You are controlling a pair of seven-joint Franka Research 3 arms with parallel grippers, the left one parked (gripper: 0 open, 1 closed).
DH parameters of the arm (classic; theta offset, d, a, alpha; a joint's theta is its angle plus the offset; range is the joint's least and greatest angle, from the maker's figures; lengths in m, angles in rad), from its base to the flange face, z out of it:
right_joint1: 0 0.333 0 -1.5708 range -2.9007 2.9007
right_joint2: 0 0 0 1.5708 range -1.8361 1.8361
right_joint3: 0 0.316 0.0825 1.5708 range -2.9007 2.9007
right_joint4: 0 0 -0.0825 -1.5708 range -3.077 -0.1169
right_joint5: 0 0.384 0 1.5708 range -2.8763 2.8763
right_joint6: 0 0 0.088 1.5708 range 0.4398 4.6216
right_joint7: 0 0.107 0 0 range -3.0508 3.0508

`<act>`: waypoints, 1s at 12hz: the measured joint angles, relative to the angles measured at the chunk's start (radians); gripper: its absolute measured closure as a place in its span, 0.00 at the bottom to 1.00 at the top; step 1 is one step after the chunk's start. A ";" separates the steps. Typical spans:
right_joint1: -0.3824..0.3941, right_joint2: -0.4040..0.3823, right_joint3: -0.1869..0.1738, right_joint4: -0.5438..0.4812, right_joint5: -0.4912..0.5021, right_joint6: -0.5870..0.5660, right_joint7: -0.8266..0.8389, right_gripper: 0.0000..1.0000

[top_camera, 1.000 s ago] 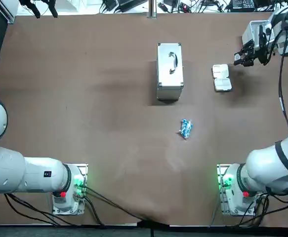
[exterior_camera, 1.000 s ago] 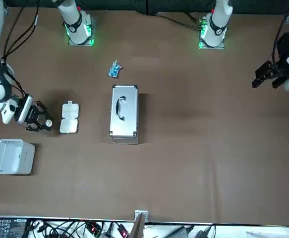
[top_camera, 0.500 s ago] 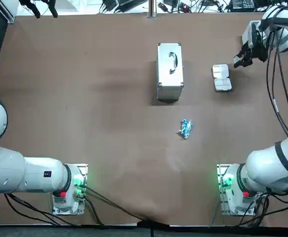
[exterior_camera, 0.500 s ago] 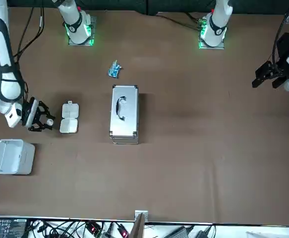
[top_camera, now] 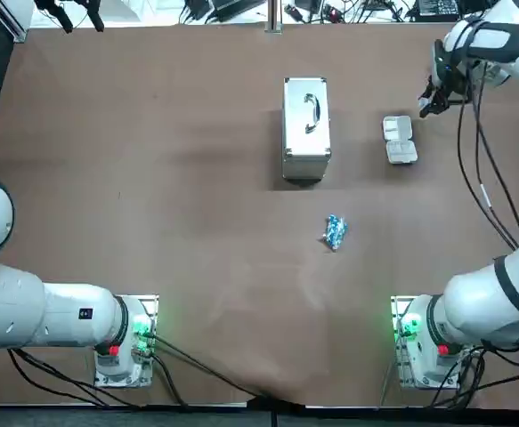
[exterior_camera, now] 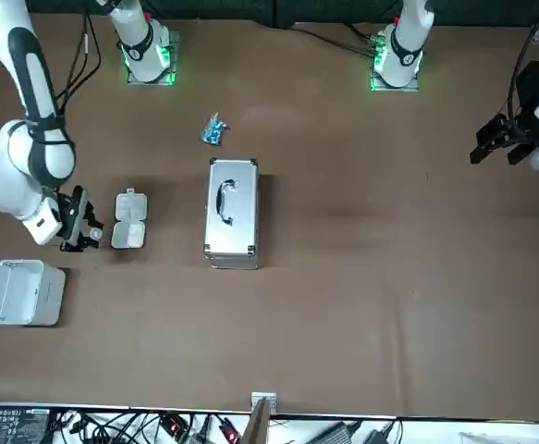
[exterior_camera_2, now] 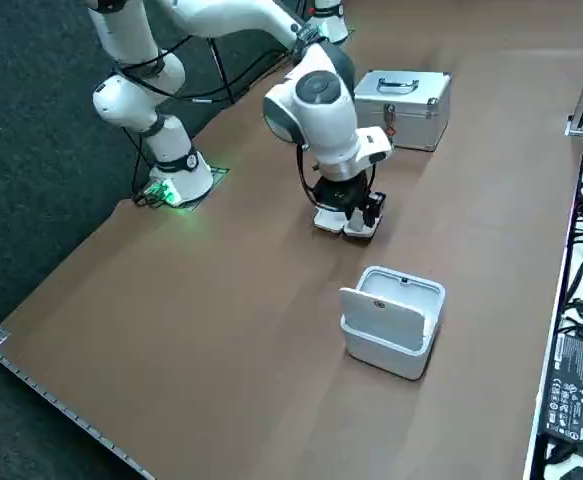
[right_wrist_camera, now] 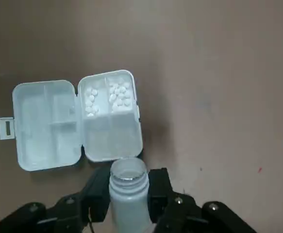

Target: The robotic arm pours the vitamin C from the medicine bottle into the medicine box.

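- Claw first: the right claw (right_wrist_camera: 128,190) is clenched on the medicine bottle (right_wrist_camera: 127,180), 1 finger pressed to each side of its neck, cap off and mouth open.
- It hangs at the far right part of the table (top_camera: 152,178), just beside the medicine box (right_wrist_camera: 109,116). In the wrist view the bottle's mouth sits at the edge of the box's tray.
- The box lies open and flat, with white tablets (right_wrist_camera: 114,94) in 2 of its compartments.
- We judge the main risk to be spillage: if the mouth tips before it is over a compartment, tablets will roll onto the table.
- A second risk is that the bottle or a finger nudges the light box and shifts it or flips its lid.
- We cannot tell whether any tablets are left inside the bottle.
- Counts: 1 bottle and 1 box. The tablets are too small for a sure count. Well apart are 1 silver case (top_camera: 306,129), 1 blue packet (top_camera: 334,232) and 1 white bin (exterior_camera_2: 391,322).
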 joint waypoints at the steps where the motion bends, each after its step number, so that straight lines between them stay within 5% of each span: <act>1: 0.013 0.000 0.001 -0.001 -0.017 0.003 0.005 0.57; 12: 0.138 -0.022 0.003 -0.050 -0.382 0.014 0.411 0.57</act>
